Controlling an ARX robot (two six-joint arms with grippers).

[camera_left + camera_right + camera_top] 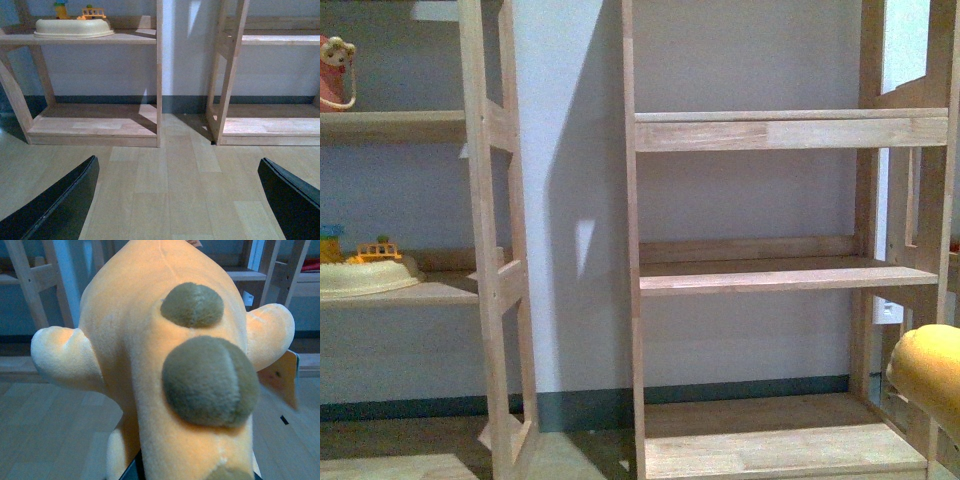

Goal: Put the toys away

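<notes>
The left gripper (pixel 178 160) is held low and level over the pale wood floor (pixel 165 195), facing two wooden shelf units; its black fingers (pixel 65 205) are spread wide apart, with nothing but bare floor between them. Only the tips of the fingers are shown, the rest being cut off at the corners of the left wrist view. On the left shelf unit (pixel 485 250) a cream tub (pixel 365 277) is seen with small yellow toys behind it, too small to make out, and a pink figure (pixel 332 70) is cut off at the edge of the shelf above. The middle shelf unit (pixel 785 130) is seen with bare boards. Further right, the plush animal (pixel 150 355) is held up clear of the floor by the right arm, near the right-hand post of the middle shelf unit, and only a rounded yellow-orange part of it is caught at the edge of the front view. In the right wrist view it fills nearly the whole picture: two olive round patches and two stubby limbs are shown. Only a dark sliver of the right gripper (pixel 138 470) is seen beneath it; the fingers are hidden, clamped on the toy. An orange flap (pixel 280 377) beside one limb is blurred.
</notes>
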